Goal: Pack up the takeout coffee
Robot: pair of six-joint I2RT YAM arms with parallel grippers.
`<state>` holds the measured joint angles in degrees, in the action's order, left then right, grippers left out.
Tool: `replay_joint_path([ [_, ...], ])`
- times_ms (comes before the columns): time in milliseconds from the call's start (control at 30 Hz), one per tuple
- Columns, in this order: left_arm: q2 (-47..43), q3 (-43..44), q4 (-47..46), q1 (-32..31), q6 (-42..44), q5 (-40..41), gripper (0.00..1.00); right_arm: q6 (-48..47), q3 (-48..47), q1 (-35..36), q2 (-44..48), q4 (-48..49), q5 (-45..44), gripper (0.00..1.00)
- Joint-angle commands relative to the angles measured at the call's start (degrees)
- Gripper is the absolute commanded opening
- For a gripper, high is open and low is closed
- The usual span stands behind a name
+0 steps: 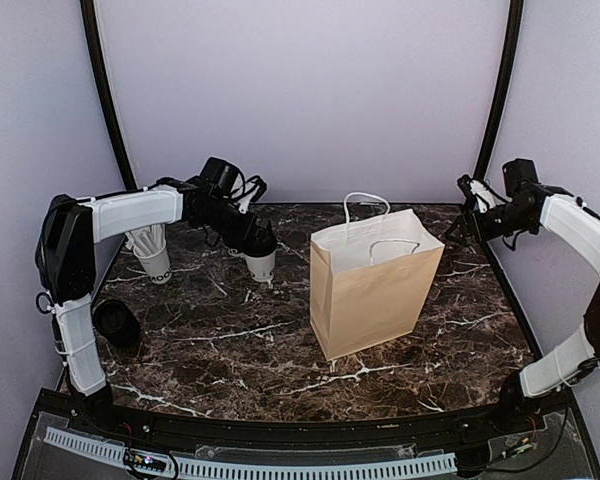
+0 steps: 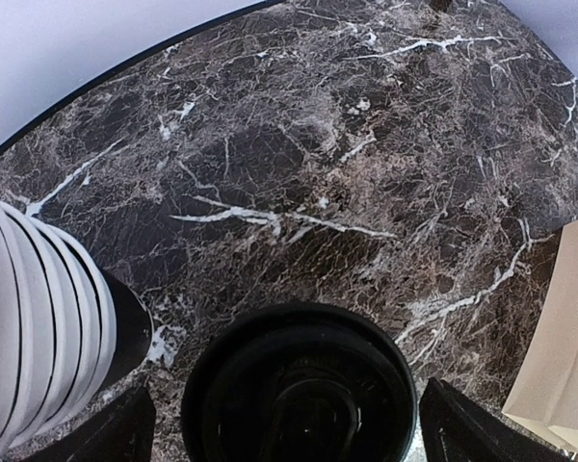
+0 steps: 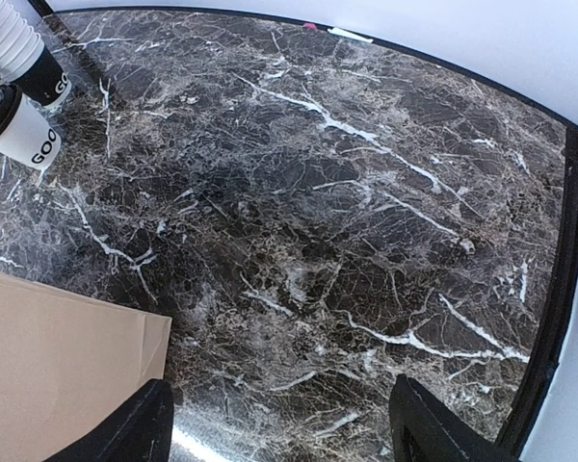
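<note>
One takeout coffee, a small white cup (image 1: 262, 266) with a black lid (image 2: 299, 385), stands on the marble table left of the brown paper bag (image 1: 375, 285). My left gripper (image 1: 259, 242) is right above it. In the left wrist view the left gripper (image 2: 289, 428) is open, one finger on each side of the lid, with small gaps. The cup also shows in the right wrist view (image 3: 24, 137). My right gripper (image 1: 470, 203) is raised at the back right. In its wrist view the right gripper (image 3: 279, 433) is open and empty over bare marble.
A stack of lidless white cups (image 2: 39, 327) stands just left of the lidded cup. A white cup of white sticks (image 1: 152, 255) stands at the far left. A black round object (image 1: 115, 322) sits near the left edge. The bag stands upright and open, handles up.
</note>
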<state>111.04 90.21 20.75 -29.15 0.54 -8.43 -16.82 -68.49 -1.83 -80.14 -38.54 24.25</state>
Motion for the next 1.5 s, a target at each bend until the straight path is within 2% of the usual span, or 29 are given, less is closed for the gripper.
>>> replay_joint_path([
  [0,-0.34,2.99,3.86,-0.21,2.24,-0.92,0.99,0.02,-0.34,0.08,-1.28,1.46,0.99,0.78],
  [233,0.28,3.00,5.84,-0.30,3.34,-0.87,0.98,0.08,-0.92,0.07,-2.19,1.15,1.76,0.78],
  [467,1.94,4.12,7.38,-1.06,4.49,-0.96,0.88,0.17,-1.22,0.11,-2.30,1.02,2.11,0.78],
  [633,2.52,5.25,9.20,-2.11,5.74,0.45,0.84,0.36,-1.20,0.12,-2.12,0.97,2.51,0.77],
  [833,2.63,8.61,13.88,-2.56,5.25,-0.60,0.72,0.50,-1.88,0.12,-1.97,0.52,3.16,0.77],
  [1100,-5.07,7.22,16.26,-4.45,4.54,-2.46,0.71,0.63,-1.56,0.11,-1.46,0.58,4.33,0.76],
  [1467,-10.52,-0.70,12.25,-4.95,1.28,-1.18,0.74,0.89,-1.01,0.16,-0.48,0.65,5.63,0.77],
])
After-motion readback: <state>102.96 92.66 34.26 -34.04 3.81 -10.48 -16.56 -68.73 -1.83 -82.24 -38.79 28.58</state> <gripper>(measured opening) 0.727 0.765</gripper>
